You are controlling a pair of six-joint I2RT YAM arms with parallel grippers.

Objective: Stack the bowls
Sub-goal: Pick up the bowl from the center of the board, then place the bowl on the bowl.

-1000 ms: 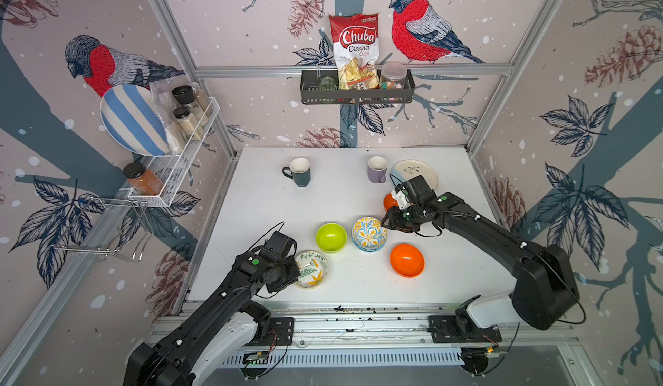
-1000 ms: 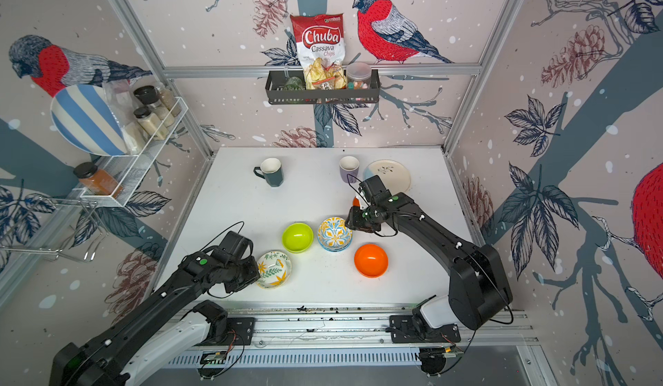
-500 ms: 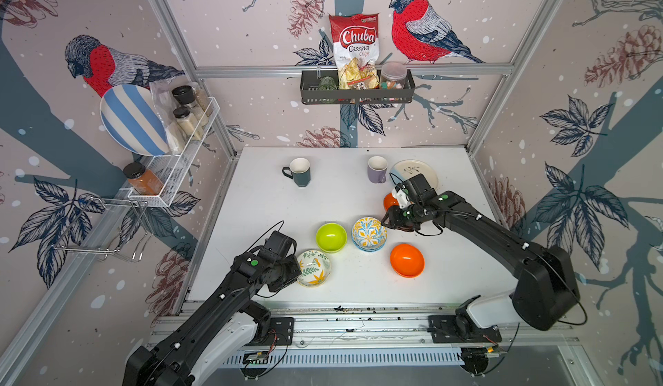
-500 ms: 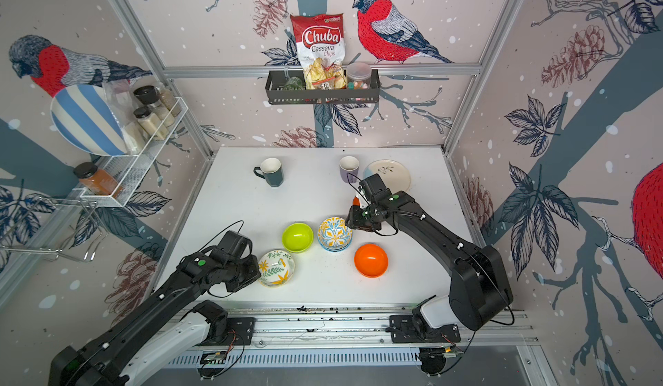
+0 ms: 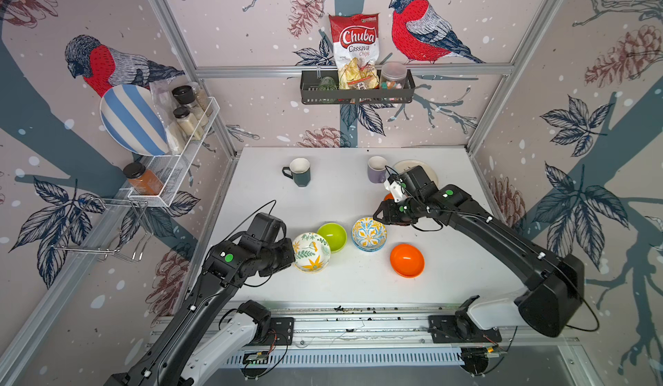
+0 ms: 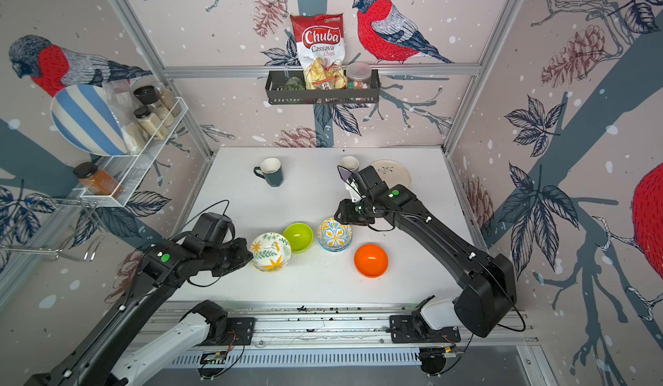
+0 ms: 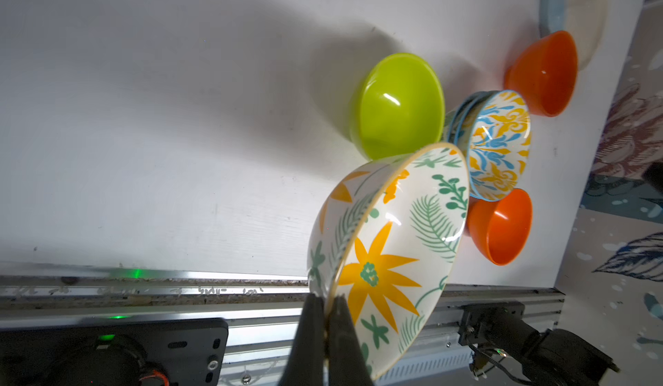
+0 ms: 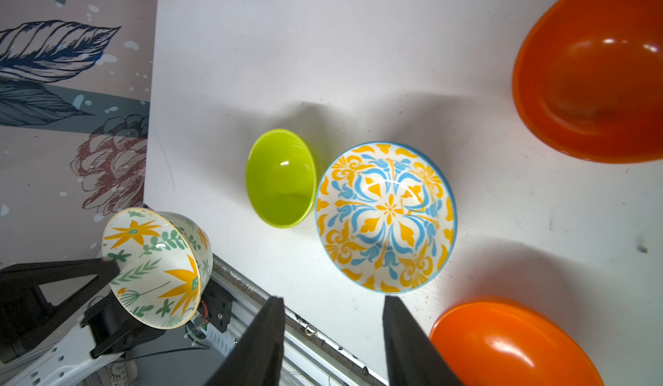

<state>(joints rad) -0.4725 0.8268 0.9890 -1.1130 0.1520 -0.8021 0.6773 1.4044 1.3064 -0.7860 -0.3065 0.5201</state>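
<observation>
The white table (image 5: 358, 291) held the whole job in the lower middle of both top views, with the two black arms reaching in from the lower corners. Of the bowls, the floral bowl (image 5: 369, 231) sat at centre on a small nest of rims. One orange bowl (image 5: 407, 259) lay to its lower right, another orange bowl (image 7: 541, 75) lay above it, and the lime-green bowl (image 5: 333, 235) stood just left.

The change was at the left gripper (image 7: 325, 305). Its jaws had gone from slightly apart a second ago to pressed together, pinching the rim of the leaf-print bowl (image 5: 310, 253). Compared with the earlier top view, that bowl had slid up the frame, so its rim now overlapped the lime-green bowl's edge. In the right wrist view it looked tilted and seemingly off the table. I read that as the pick being made, with the carry to a stack next.

The right gripper (image 8: 333, 301) hung in much the same spot beside the floral bowl, jaws spread a little wider than before and holding nothing
</observation>
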